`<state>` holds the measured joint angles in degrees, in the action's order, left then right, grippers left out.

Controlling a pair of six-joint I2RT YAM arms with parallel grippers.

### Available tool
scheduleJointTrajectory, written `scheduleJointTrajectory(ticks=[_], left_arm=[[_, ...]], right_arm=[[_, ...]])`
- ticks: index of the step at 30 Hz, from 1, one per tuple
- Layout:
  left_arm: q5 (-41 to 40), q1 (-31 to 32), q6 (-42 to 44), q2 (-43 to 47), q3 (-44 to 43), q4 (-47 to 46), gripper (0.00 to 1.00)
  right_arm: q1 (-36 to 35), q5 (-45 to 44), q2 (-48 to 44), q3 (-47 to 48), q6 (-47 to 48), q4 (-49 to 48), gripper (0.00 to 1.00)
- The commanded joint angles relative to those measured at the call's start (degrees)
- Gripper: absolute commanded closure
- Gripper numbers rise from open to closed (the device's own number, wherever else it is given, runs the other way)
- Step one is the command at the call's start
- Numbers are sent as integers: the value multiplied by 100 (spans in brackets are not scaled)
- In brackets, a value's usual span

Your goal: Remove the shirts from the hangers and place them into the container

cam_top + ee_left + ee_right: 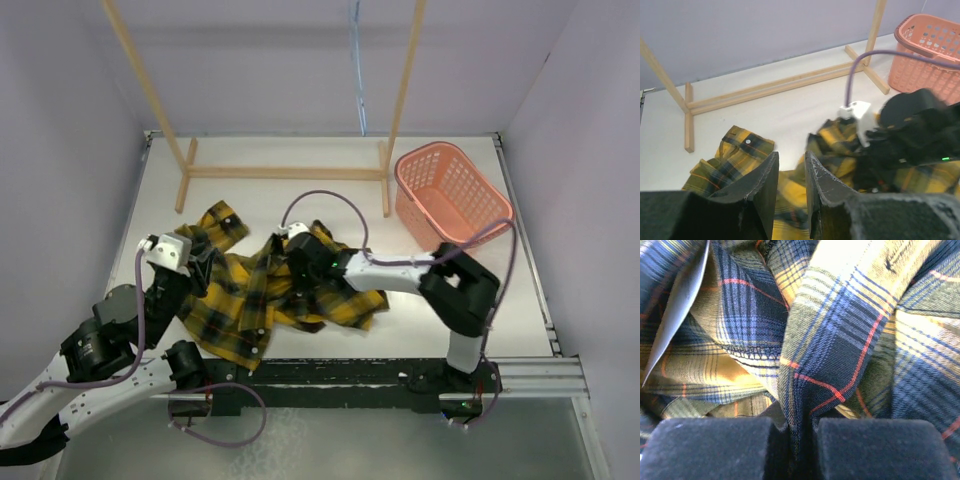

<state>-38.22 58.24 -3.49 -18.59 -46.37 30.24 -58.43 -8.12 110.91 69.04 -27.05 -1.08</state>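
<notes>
Right tool [801,430] pinches a shirt [235,310] fold, likely for lifting toward the basket [452,188]. Left tool [791,172] part-spread over cloth; grip unclear.

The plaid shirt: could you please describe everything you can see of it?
The plaid shirt is soft woven cloth, yellow and black with thin red lines, with a white button on one cuff. It lies crumpled on the white table, off the blue hanger and outside the pink basket. The right claw is shut on a fold near its middle; the left claw stands over its other end, jaws slightly apart, grip unclear.
</notes>
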Motion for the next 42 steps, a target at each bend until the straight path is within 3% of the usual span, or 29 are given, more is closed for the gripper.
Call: scheduleJointTrajectory(ticks=[1,6,9,13,17,23,31,36,42], left_arm=[[-28,-28,-37,95,-57,-113,69],[72,-32,-41,153,-55,-145,69],[135,-45,-36,154,-53,-169,69],[212,-41,-55,117,-53,-176,69],[265,-48,-64,109,-56,-183,69],[348,-47,-81,73,-64,-177,69],[460,-53,-100,48,-41,-213,69],[548,-45,-99,7,-36,-238,69],[609,-49,-128,-56,-39,-224,69]], right_arm=[[301,-588,-2188,-955,-395,534,100],[1486,-144,-4743,-1246,-335,1658,100],[1751,-733,-5585,-235,-66,2762,100],[1812,-1952,-5575,1219,180,3915,100],[1848,-2687,-5316,2626,565,4024,100],[1866,-4043,-4207,4928,1689,4184,100],[1879,-5128,-3281,6950,4130,2799,100],[1879,-5700,-2973,6982,7017,-476,100],[1880,-5619,-2281,8153,8510,-2479,100]])
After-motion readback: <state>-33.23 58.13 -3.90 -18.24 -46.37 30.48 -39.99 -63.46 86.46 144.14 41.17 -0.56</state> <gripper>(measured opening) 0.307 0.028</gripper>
